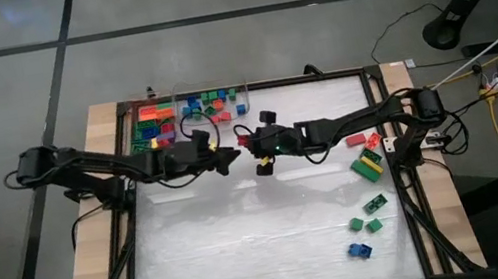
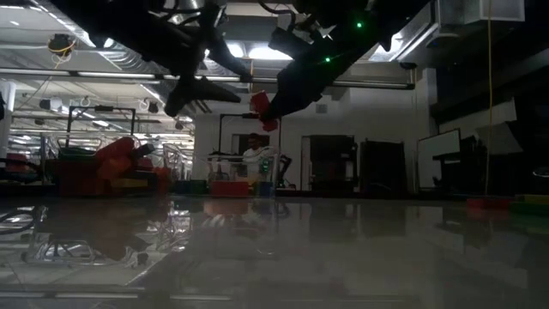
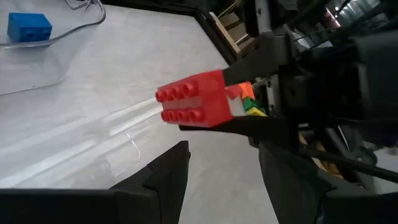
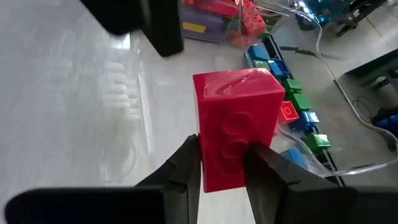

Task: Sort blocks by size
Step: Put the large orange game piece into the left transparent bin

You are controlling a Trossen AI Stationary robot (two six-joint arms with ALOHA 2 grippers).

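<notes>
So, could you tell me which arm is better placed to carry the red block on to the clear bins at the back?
Probably the left. The right gripper holds the red block in mid-air, the open left gripper directly facing it. The clear bins sit on the left arm's side, so a handover looks likelier.

I count two arms over the surface [image 1: 246,241], and one red brick [image 4: 235,127] is clamped in the right gripper [image 4: 221,165]. On the right side I make out eight loose blocks [image 1: 367,165]: two red, one yellow, four green, one blue. Two clear bins [image 1: 191,109] sit at the far edge, their blocks too crowded to count.
</notes>
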